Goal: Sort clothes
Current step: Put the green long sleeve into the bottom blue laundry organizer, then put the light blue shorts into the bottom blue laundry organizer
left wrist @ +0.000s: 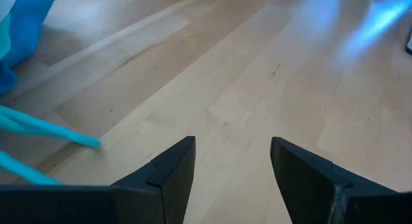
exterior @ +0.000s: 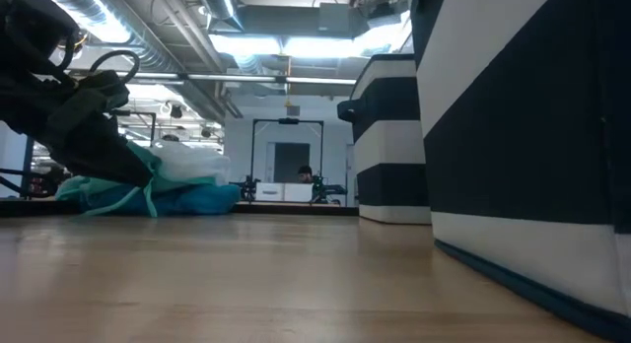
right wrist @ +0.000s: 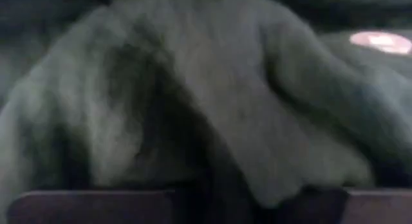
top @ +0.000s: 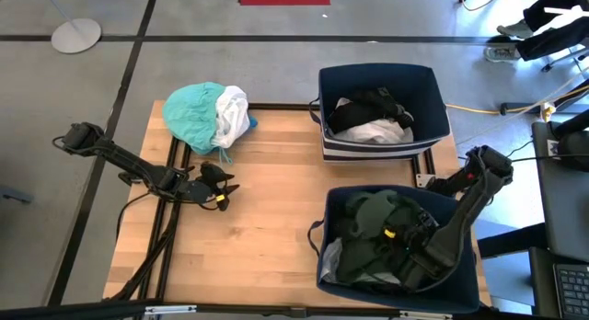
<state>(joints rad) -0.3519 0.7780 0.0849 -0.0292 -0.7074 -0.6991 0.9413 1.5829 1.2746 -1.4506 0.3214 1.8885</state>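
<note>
Right gripper (top: 402, 235) is down inside the near navy bin (top: 479, 274), its fingers sunk in a dark green garment (top: 373, 219). The right wrist view shows only grey-green folds pressed up to the fingers; whether they are parted or have cloth pinched, I cannot tell.

Risk: if a fold clings to the fingers, lifting the arm may drag the garment back over the bin's rim, or pull up the pale cloth (top: 333, 257) lying under it. The soft bin wall could also be pushed out of shape by the forearm resting across it.

Left gripper (top: 221, 193) sits low over the bare table (top: 267, 246), fingers about half open, holding nothing. Turquoise cords lie just beside it; a careless close could snag them.

Clothes: a teal garment (top: 191, 113) and a white one (top: 232, 113) are heaped, touching, at the table's far left corner, unsorted. The far bin (top: 428, 85) holds a black garment (top: 373, 107) over a white one (top: 377, 131). All look limp and crumpled.
</note>
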